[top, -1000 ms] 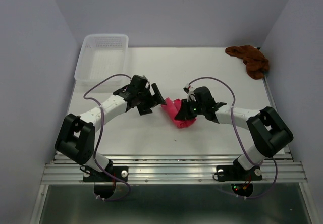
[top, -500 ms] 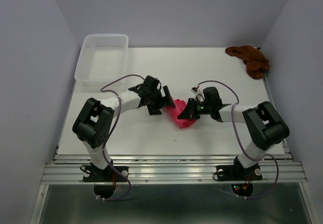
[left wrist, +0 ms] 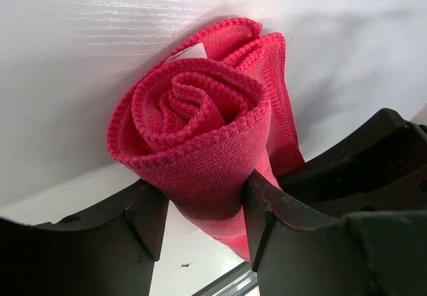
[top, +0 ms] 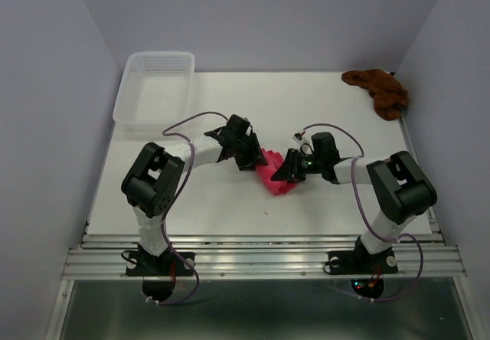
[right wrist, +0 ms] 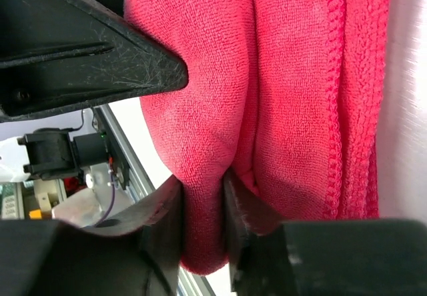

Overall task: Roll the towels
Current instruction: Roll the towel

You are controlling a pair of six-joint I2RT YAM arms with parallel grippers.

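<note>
At mid-table: the pink towel (top: 273,173) lies on the white table (top: 329,118) between the two arms. Most of it is wound into a spiral, and the spiral's end faces the left wrist camera. A loose flap sits beside the roll.
Left gripper (top: 256,156): it is low at the towel's left end. Its fingers (left wrist: 143,219) press on both sides of the roll and are clamped around it.
Right gripper (top: 288,173): it is low at the towel's right side. Its fingers (right wrist: 163,216) stand close together and nip a thick fold of the pink cloth between them.
Brown towel (top: 379,91): it lies crumpled and unrolled in the far right corner, well apart from both arms.
Basket (top: 122,104): it is white and perforated, and stands at the far left corner away from the work.
Step in hand: this appears to be the finishing of the first roll. The spiral is formed but the outer flap is not yet wound in, so the task looks less than half done.
Next move calls for: the left grip has to keep the core tight while the right side turns or tucks the flap around it. If either grip lets go too early, the soft cloth would probably spring loose. After that, both arms need to reach across to the brown towel.
</note>
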